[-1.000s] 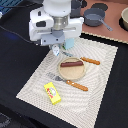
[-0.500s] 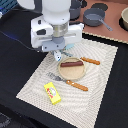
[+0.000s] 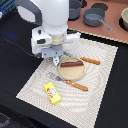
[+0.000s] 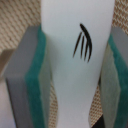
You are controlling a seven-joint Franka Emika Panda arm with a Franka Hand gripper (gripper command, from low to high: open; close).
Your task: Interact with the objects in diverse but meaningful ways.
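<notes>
Both my green pads [image 4: 37, 95] pinch a pale object with a black mark [image 4: 75, 65]; my gripper [image 3: 56, 59] hangs over the woven mat [image 3: 100, 95]; sausage [image 3: 71, 63] on plate [image 3: 73, 75]; yellow packet [image 3: 52, 93] apart.

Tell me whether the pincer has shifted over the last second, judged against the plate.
Yes. The pincer, shut on a white piece, has drifted down in the exterior view, closing on the plate with the sausage.

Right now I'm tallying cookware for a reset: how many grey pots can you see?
2, maybe more hidden: one pot on the brown surface, another pot beside it, partly behind the arm.
</notes>
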